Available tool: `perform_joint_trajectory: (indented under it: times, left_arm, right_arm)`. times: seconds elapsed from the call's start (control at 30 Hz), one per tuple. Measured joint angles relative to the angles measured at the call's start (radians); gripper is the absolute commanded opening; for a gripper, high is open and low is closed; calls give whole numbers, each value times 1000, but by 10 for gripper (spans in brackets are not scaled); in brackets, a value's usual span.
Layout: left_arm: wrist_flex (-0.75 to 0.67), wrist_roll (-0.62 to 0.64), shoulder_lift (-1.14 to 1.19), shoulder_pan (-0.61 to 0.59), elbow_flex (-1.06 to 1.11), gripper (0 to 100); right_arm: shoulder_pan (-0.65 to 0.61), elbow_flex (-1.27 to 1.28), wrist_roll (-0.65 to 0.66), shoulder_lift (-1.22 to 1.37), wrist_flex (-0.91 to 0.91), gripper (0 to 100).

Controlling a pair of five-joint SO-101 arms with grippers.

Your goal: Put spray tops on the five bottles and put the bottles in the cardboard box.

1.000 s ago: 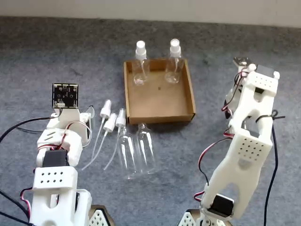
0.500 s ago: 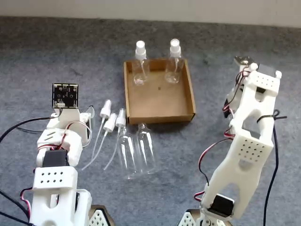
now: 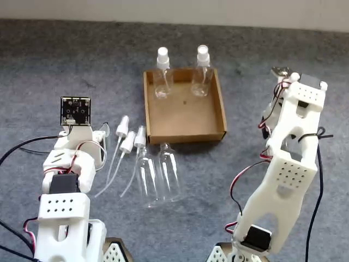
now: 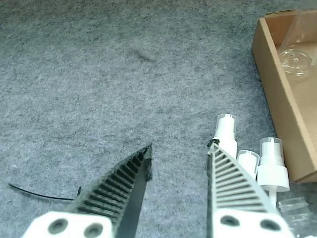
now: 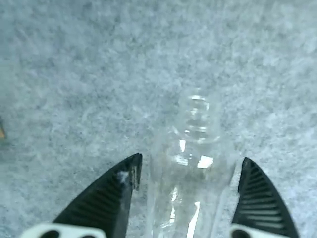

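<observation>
From left to right against a second ago, the left arm (image 3: 65, 180), the loose parts and the cardboard box (image 3: 148, 109) lie as they did. Only the right arm (image 3: 289, 164) has shifted, its top a touch farther and to the right.

The left claw (image 4: 179, 145) hangs spread open over the grey table (image 3: 65, 65), just beside three loose spray tops (image 3: 126, 136). Their heads point toward the box and their thin tubes trail back toward the arm bases. Next lie two uncapped bottles (image 3: 158, 173) side by side, long axes running near to far, necks toward the box's near wall. In the box, two capped bottles (image 3: 163, 73) stand upright at the far wall. The right claw (image 5: 190, 159) is open around a fifth clear bottle (image 5: 195, 148), which is uncapped with its neck pointing away from the wrist.
</observation>
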Motion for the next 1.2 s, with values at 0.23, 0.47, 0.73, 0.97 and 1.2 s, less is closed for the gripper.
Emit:
perform_joint_trajectory:
  times: [0.23, 0.47, 0.73, 0.97, 1.2]
  left_arm:
    - [0, 0, 0, 0, 0, 178]
    - [0, 0, 0, 0, 0, 178]
    - [0, 0, 0, 0, 0, 178]
    - [0, 0, 0, 0, 0, 178]
    - [0, -11, 0, 9, 0, 178]
  right_arm:
    - [0, -9, 0, 0, 2, 252]
    - [-8, -23, 2, 0, 0, 115]
    - [-9, -28, 2, 0, 0, 108]
    - [-9, -95, 2, 0, 9, 108]
    - [-14, -345, 2, -2, 135, 90]
